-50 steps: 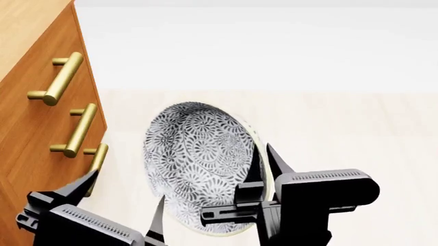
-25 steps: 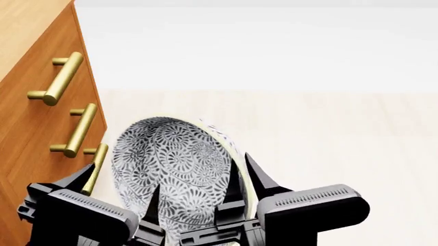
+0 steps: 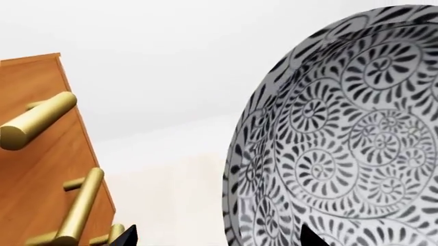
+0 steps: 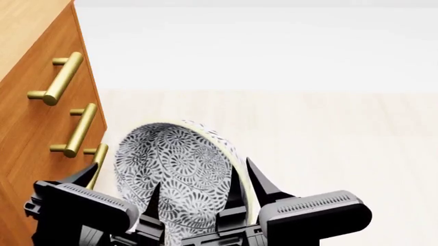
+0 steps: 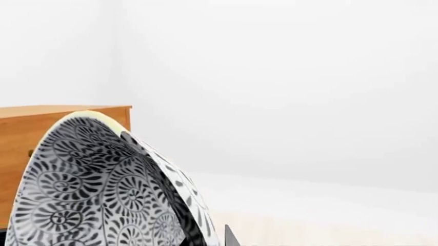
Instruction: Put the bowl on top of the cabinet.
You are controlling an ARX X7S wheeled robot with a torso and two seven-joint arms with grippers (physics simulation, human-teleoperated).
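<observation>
Left pincer (image 4: 122, 192) spread wide, empty, handles (image 4: 75, 130) of cabinet (image 4: 31, 128) just beside it. Bowl (image 4: 174, 174) sits between both pincers, clear of the cabinet, tipped on edge, mouth facing left toward the drawers; round, no long axis. Right pincer (image 4: 243, 190) pinches the rim narrowly. Risk: thin rim grip slips, or the bowl clips a handle during the lift.

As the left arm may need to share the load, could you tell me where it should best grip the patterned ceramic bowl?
The deep grey-black floral ceramic bowl stands on edge. Grip its thin rim on the cabinet-facing side, one of the fingers inside, one outside, opposite the right gripper.
</observation>
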